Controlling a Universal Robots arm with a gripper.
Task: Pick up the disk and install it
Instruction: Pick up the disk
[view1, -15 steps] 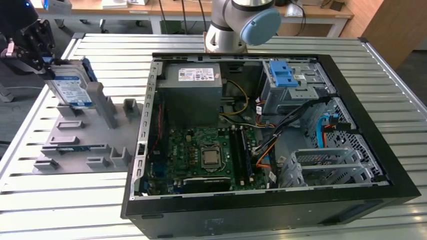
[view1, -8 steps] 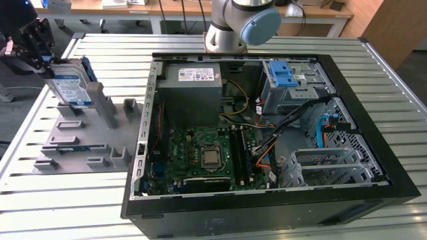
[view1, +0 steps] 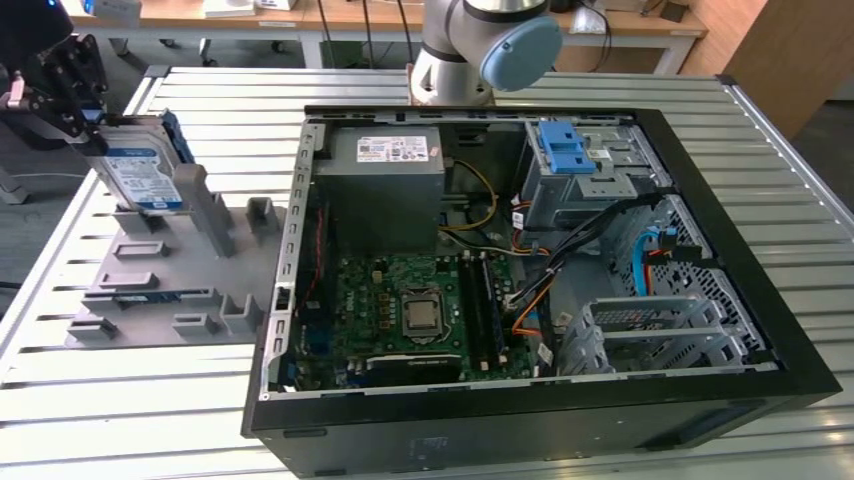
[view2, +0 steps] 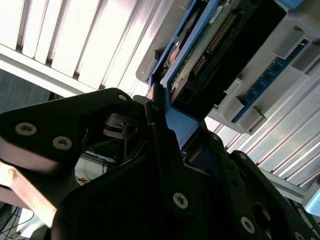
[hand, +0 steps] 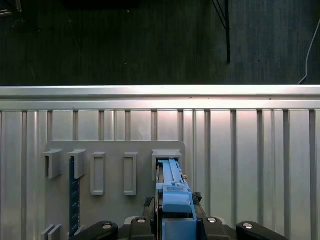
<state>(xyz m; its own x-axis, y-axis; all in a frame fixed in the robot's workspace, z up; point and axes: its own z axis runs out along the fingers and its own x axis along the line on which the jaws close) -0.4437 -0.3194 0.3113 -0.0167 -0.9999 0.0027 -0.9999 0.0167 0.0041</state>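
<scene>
Standing on its short end at the far end of the grey fixture block (view1: 174, 290), the disk (view1: 140, 175) has its lower edge down among the block's upright posts and its labelled face turned toward the block's other pockets; the open computer case (view1: 534, 420) lies just beside the block on the slatted desk (view1: 134, 400). The block's pockets seem meant to keep parts upright, so that a thin edge is offered upward for a grasp from above. That would explain why the disk stands on end rather than lying flat.

The jaws come down onto the disk's upper end, above the block. In the second wrist view the black fingers (view2: 160, 130) press against either side of the blue carrier, with no gap to be seen, so I judge them clenched on the disk by its plastic frame, not by the metal body or the circuit board. Gripping the frame keeps the pressure off the drive itself.

In the first wrist view the carrier runs straight out from between the jaws into its pocket in the block, lined up with the pocket's walls. Whether the lower edge rests on the block's floor or hangs just clear of it I cannot tell.

The metal drive cage with its blue latch (view1: 581, 160) sits inside the case, well apart from the block, on the side of the case away from it. The disk is not yet installed.
</scene>
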